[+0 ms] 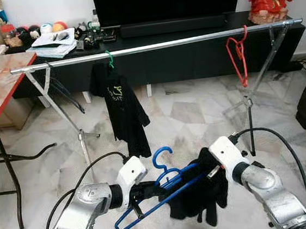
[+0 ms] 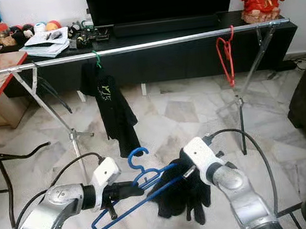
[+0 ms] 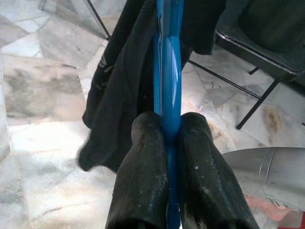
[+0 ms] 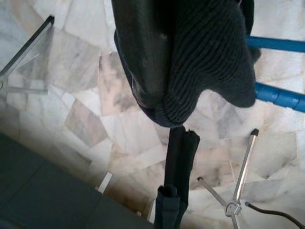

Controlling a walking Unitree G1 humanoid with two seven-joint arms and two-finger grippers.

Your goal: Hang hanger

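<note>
Blue hanger (image 1: 150,194), tilted low above the floor, hook up, dark knit cloth (image 1: 202,194) draped on one end. Well below the silver rail (image 1: 157,45) it must hang on.

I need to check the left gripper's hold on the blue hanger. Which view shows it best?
The left wrist view: both fingers press the blue hanger between them. The eye views show the left gripper on the hanger's shoulder from afar. The right wrist view catches two blue bars.
</note>
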